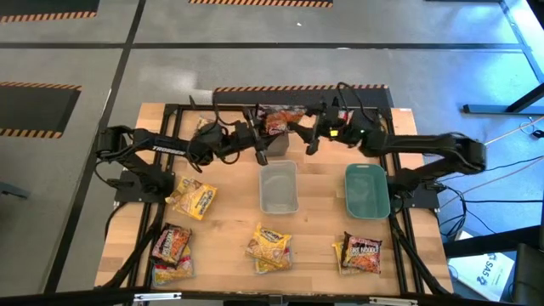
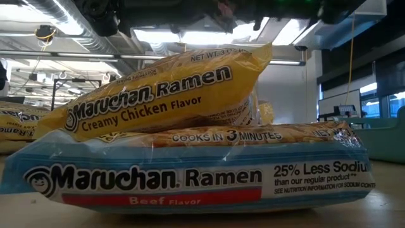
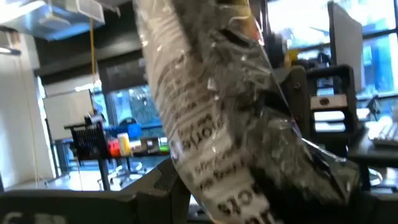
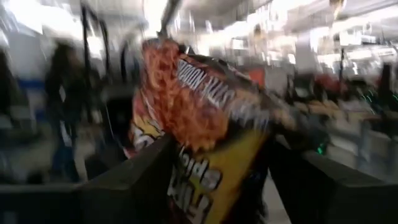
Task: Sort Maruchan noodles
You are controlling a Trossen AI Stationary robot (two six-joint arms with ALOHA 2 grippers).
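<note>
One ramen packet [image 1: 276, 121] is held up at the upper centre of the high view, between both arms, above the far edge of the table [image 1: 229, 221]. The left gripper [image 1: 257, 146] comes at it from the left and the right gripper [image 1: 313, 140] from the right. In the left wrist view the packet's printed back [image 3: 217, 124] fills the space ahead of the fingers, and it looks clamped, so I take the left gripper to be gripping it. In the right wrist view the same packet's orange front [image 4: 193, 118] sits between that arm's fingers [image 4: 124, 186], which stand apart on either side; whether they press it I cannot tell. This reads as a hand-over from one arm to the other, or a shared hold before the drop. Just below the packet are the dark bin [image 1: 274, 144], then the clear bin [image 1: 278, 189], with the teal bin [image 1: 367, 189] to the right. Other packets lie in piles: left centre [image 1: 194, 200], lower left [image 1: 172, 251], lower centre [image 1: 269, 248] and lower right [image 1: 360, 253]. The low view shows the lower-centre pile up close, a yellow packet [image 2: 164, 95] on top of a blue-edged one [image 2: 183, 180]. Next, one gripper must let go cleanly while the other keeps hold, then carry the packet over the bin for its flavour.
</note>
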